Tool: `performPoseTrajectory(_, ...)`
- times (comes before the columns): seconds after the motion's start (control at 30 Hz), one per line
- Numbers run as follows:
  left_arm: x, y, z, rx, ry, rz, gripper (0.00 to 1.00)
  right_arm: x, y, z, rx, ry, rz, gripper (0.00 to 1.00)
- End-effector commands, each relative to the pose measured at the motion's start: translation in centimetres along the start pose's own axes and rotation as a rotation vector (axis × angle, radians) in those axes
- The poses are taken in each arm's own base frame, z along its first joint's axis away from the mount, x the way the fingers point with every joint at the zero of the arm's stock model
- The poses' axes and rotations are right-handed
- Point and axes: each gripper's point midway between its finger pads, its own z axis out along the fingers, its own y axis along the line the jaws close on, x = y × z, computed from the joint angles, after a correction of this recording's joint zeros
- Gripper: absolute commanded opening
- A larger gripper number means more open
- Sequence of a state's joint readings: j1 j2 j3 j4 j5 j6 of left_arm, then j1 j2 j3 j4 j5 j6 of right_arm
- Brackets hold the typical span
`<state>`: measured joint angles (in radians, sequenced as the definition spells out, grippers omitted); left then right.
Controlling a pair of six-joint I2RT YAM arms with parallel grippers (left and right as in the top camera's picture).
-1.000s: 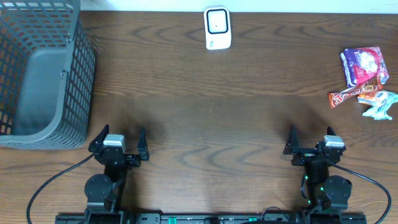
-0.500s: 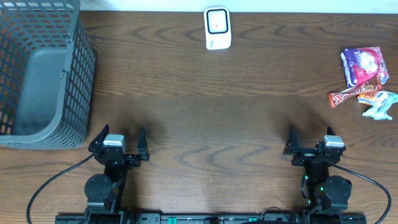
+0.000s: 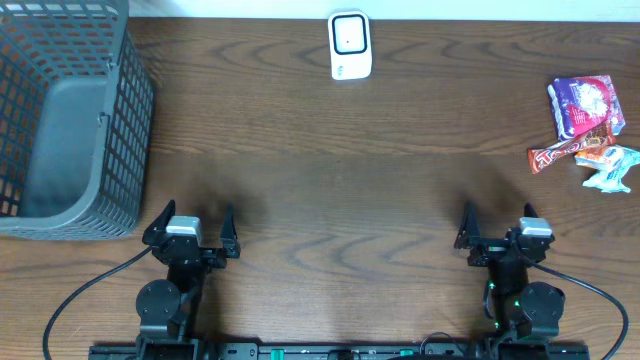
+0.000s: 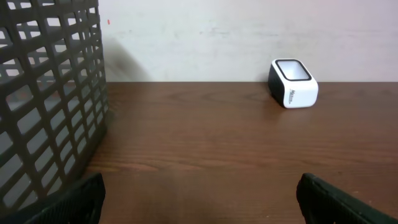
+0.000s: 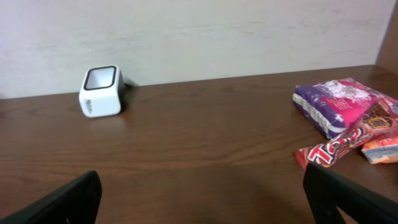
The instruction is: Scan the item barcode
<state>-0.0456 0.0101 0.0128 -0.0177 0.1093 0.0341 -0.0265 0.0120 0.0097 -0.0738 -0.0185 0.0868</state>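
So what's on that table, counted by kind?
Basket: 1
Scanner: 1
Snack packets: 4 (purple, red, orange, white)
Total: 6

Dark wood tabletop [image 3: 330, 170]: grey mesh basket [image 3: 135, 110] on the left, white scanner [image 3: 350, 45] at the back, snack packets [image 3: 583, 108] far right.
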Motion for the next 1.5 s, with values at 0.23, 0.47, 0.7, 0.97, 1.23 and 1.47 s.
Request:
performPoseTrajectory(0.23, 1.37, -0.34, 0.00, 0.023, 0.047, 0.010, 0.98, 0.21, 0.36, -0.01, -0.012, 0.003, -0.048, 0.99)
performPoseTrajectory(0.47, 1.37, -0.34, 0.00, 0.023, 0.047, 0.010, 0.98, 0.22, 0.37, -0.01, -0.013, 0.003, -0.131, 0.99)
performPoseTrajectory(0.7, 1.37, -0.33, 0.00, 0.023, 0.047, 0.010, 0.98, 0.22, 0.37, -0.01, -0.013, 0.003, -0.131, 0.99)
performPoseTrajectory(0.97, 1.37, -0.33, 0.00, 0.023, 0.047, 0.010, 0.98, 0.23, 0.38, -0.01, -0.014, 0.003, -0.077, 0.99)
performPoseTrajectory(1.23, 1.37, -0.32, 0.00, 0.022, 0.047, 0.010, 0.98, 0.15, 0.34, 0.00, -0.012, 0.000, -0.056, 0.99)
performPoseTrajectory(1.47, 1.37, -0.34, 0.00, 0.023, 0.047, 0.010, 0.98, 0.15, 0.34, 0.00, -0.012, 0.000, -0.056, 0.99)
